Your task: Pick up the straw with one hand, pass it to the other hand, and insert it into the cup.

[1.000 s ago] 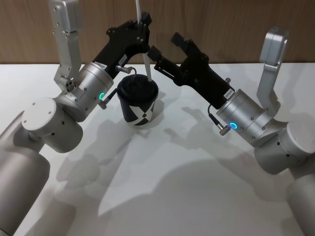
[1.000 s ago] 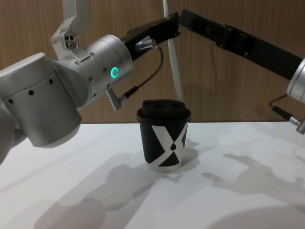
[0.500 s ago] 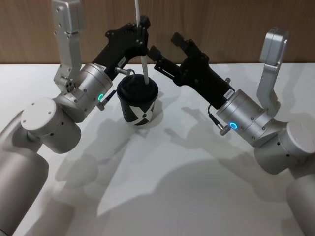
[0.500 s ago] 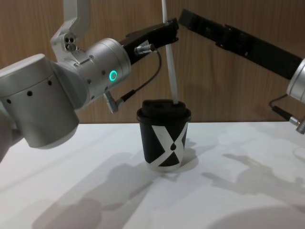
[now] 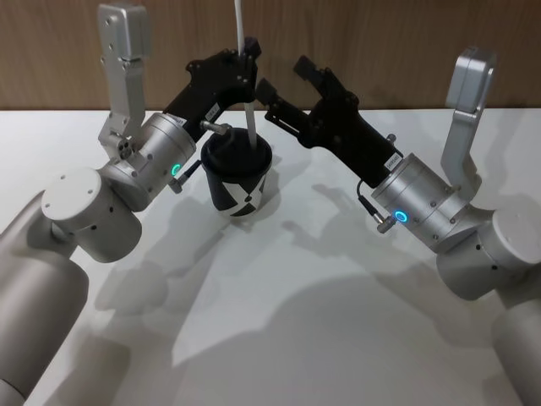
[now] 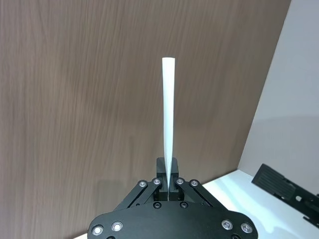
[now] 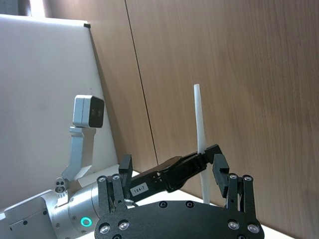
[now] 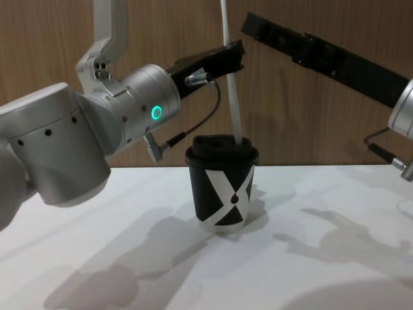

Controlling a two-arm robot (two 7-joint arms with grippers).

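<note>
Gripping the straw (image 5: 245,80) with our left tool (image 5: 246,52), we hold it nearly upright, its lower end at the lid of the cup (image 5: 237,176) on the white counter (image 5: 338,321). Our right tool (image 5: 286,90) hangs released just beside the straw, apart from it.

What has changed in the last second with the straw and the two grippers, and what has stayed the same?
The left gripper, shut on the straw, has moved down: the straw's lower end, a second ago above the cup, now meets the lid. The right gripper has stayed open beside it, apart from the straw. The cup has not moved on the table.
</note>
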